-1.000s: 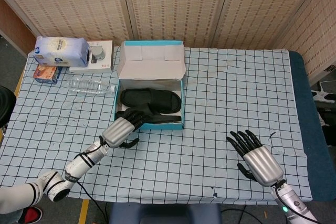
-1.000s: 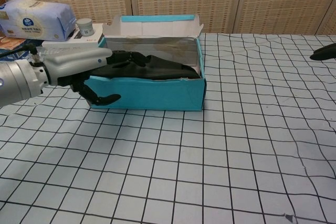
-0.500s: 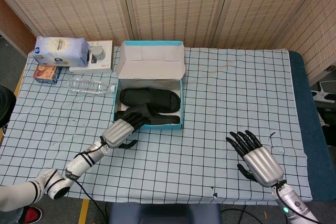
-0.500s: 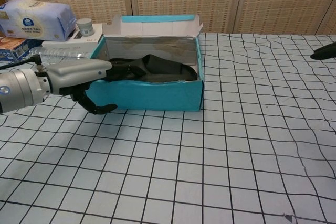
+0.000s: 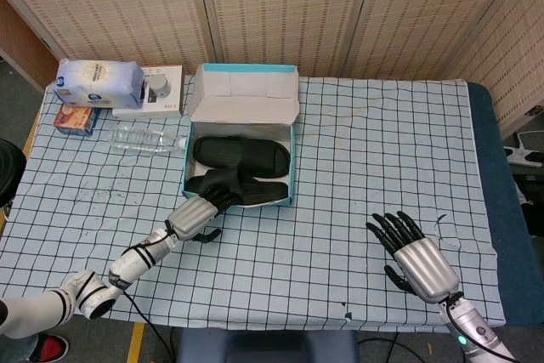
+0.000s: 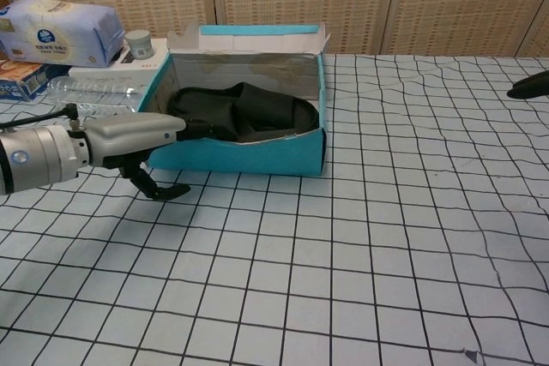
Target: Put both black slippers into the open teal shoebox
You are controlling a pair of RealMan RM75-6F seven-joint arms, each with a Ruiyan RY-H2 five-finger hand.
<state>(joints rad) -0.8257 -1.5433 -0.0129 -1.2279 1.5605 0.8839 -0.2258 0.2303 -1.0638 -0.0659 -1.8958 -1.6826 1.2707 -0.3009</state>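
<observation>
Both views are being lit evenly and brightly from overhead; shadows are being kept soft, focus sharp, glare slight.

Checked cloth (image 5: 365, 142) covers table. Upper left of head view: tissue pack (image 5: 99, 83), white box (image 5: 153, 91) w/ small jar (image 5: 157, 83) on top, orange packet (image 5: 75, 119) below pack, clear bottle (image 5: 149, 138) lying flat. Wicker screen (image 5: 280, 6) across top.

Table (image 5: 357, 125): pale checked cloth (image 5: 280, 269), black grid lines, creased; dark blue edge at right. Woven-cane folding screen (image 5: 280, 10) behind, light wood frames. Grey floor (image 5: 17, 99) at left. Even indoor light.
</observation>
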